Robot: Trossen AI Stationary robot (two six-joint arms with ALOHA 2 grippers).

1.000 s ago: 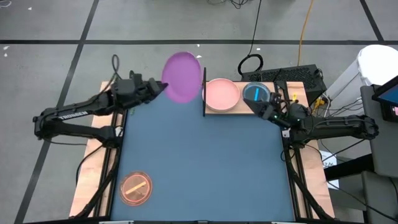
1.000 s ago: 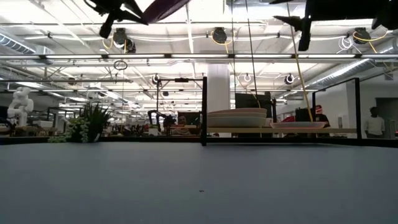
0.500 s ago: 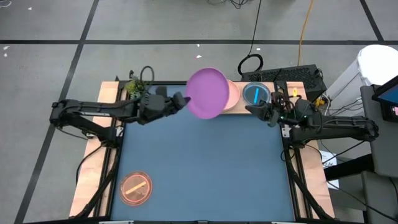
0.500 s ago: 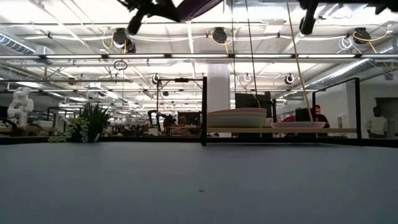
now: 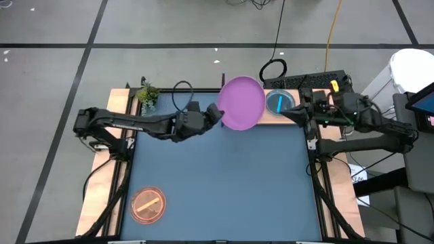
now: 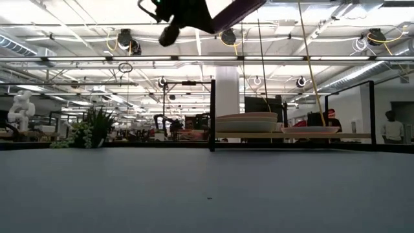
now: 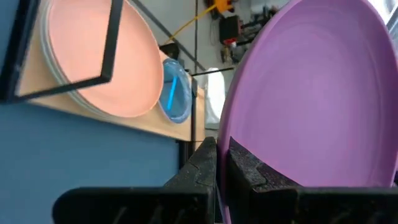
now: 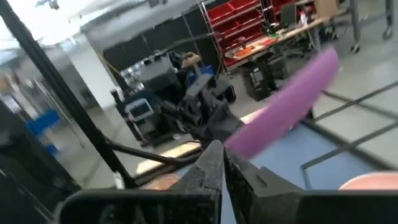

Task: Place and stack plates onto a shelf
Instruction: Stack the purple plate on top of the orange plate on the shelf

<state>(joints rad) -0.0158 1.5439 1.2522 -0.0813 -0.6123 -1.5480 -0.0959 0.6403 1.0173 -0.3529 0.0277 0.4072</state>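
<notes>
Left gripper fingers clamped on purple plate rim above shelf | right gripper fingers together, empty | readable writing: none

Two dark jointed arms, black cable looped at the left one, ridged black finger pads.

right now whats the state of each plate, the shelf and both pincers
purple plate: held tilted in the air above the shelf end, gripped at its rim
left pincer: shut on the purple plate
right pincer: shut, empty, by the shelf's right end
pink plate: lying on the shelf, topping a stack
cyan dish: lying on the shelf
orange dish: flat on the blue mat
shelf: holding plates
</notes>
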